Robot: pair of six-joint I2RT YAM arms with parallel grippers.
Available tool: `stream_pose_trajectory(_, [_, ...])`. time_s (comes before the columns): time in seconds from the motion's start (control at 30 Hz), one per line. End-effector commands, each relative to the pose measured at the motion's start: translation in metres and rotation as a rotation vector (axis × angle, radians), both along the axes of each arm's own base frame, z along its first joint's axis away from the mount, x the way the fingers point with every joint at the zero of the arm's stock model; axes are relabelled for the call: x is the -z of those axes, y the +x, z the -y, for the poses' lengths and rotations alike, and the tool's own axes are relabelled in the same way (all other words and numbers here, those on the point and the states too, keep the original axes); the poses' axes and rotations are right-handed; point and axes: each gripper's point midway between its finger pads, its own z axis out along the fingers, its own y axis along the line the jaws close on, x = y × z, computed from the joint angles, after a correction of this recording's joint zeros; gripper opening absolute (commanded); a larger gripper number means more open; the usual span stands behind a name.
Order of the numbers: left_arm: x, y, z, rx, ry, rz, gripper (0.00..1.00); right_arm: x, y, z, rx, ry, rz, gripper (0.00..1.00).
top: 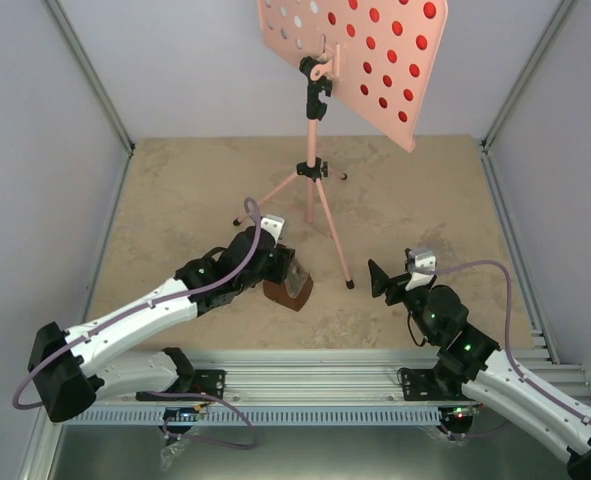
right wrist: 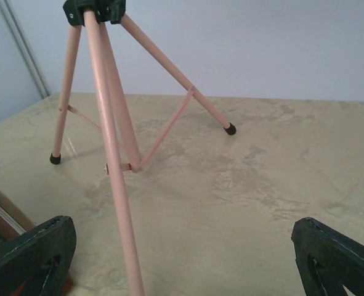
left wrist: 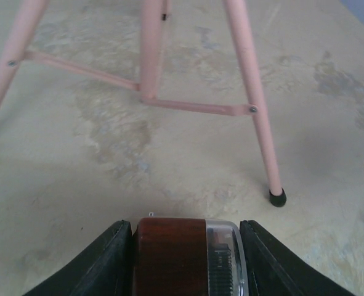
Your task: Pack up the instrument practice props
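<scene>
Left gripper pinches small brown metronome, a jaw on each side, low at front-centre of tan table, near pink music stand legs. Stand upright mid-table; its hole-dotted desk shows red, some white, thru holes. Right gripper spread wide, empty, beside stand's front leg.

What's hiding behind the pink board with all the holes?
Through the holes of the pink board, red shows at the right and white at the left. The board covers everything else there, so what those are cannot be told.
</scene>
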Motion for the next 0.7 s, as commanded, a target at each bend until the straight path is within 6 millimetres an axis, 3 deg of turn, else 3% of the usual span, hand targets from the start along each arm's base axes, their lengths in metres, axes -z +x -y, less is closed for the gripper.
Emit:
stream_pose_trajectory(0.0, [-0.016,0.006,-0.018,-0.234,-0.091,-0.023,0.45,0.008,0.002,0.008,0.045,-0.003,-0.016,0.98])
stream_pose_trajectory(0.17, [-0.018,0.004,-0.009,-0.234,-0.099,-0.036,0.55,0.009,0.001,0.008,0.039,-0.002,-0.018,0.98])
stream_pose_trajectory(0.33, [-0.025,-0.006,0.009,-0.102,-0.141,-0.036,0.73,0.008,0.0,0.005,0.025,-0.001,-0.017,0.98])
stream_pose_trajectory(0.53, [-0.07,-0.017,0.009,-0.017,-0.222,0.041,0.97,0.006,-0.003,-0.005,-0.032,0.027,-0.037,0.98])
stream_pose_trajectory(0.67, [-0.088,-0.008,-0.005,0.003,-0.22,0.037,0.99,0.007,-0.008,-0.02,-0.104,0.045,-0.116,0.98])
